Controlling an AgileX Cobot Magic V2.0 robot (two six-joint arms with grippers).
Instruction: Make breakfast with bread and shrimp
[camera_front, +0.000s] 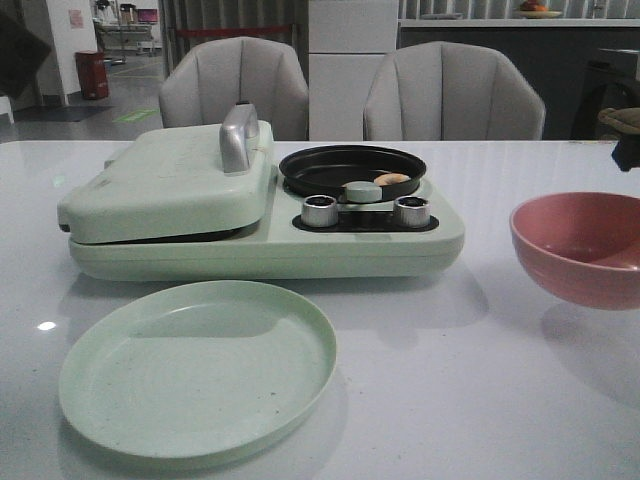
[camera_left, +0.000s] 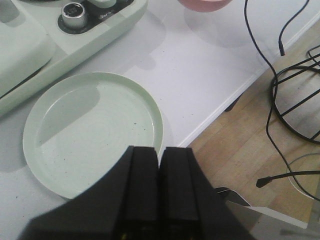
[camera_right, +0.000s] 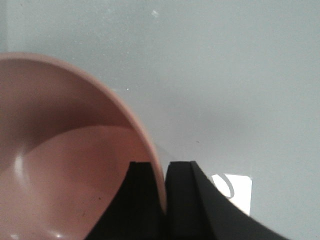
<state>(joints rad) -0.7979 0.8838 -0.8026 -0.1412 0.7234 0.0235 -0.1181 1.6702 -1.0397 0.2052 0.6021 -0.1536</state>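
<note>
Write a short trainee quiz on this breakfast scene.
1. True or false: the shrimp lies on the plate.
2. The right end effector grips: A) the bowl rim B) the plate C) nothing.
3. Fill in: the lid is ____.
Key: 1 false, it is in the pan. 2 A. 3 closed.

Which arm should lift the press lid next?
Left. The left gripper is empty, above the green plate, on the side of the lid; the right gripper clamps the rim of the pink bowl.
</note>
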